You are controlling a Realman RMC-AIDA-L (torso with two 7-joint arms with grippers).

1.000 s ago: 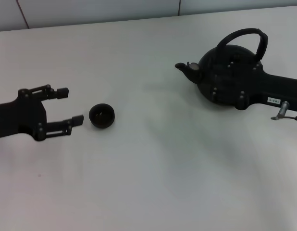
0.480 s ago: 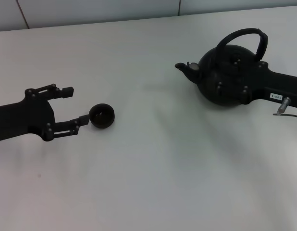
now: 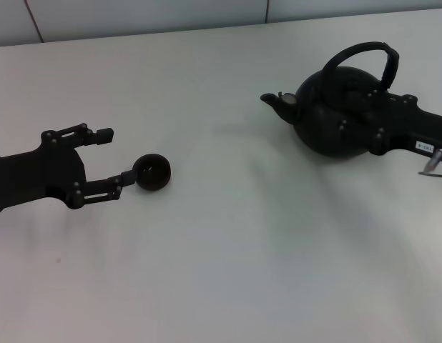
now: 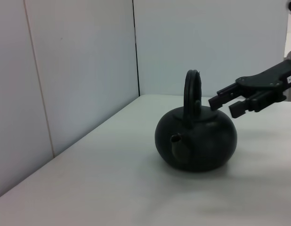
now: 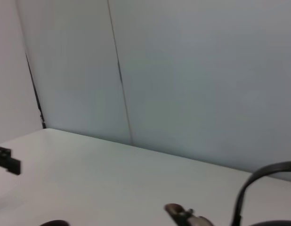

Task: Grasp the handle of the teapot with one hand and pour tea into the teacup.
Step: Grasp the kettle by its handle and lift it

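Teapot first: the large round matte-black teapot (image 3: 334, 118) sits upright on the white tabletop (image 3: 228, 250) at the robot's far right, its short stubby spout (image 3: 272, 101) pointing toward the left side, lid in place. Its thick black arched handle (image 3: 364, 56) rises free over the top — nothing is clamped around it. The right gripper (image 4: 230, 101) hovers just beside the pot's body and below the top of the arch, jaws parted and holding nothing, as the left wrist view shows; whether a fingertip touches the pot wall cannot be told.

Well apart from the pot, toward the robot's left, stands the tiny round dark brown-black handleless teacup (image 3: 151, 173), upright on the tabletop. The left gripper (image 3: 116, 157) lies beside it with jaws spread wide; one fingertip sits right at the cup's rim — touching or nearly so — while the other is clear of it, so the cup is not gripped.

By my reading the task is at its end: the right gripper has let go of the pot and is drawing back from it. The cup's inside looks dark and shows no visible liquid, though that is hard to judge. What the teapot holds cannot be seen with the lid on.
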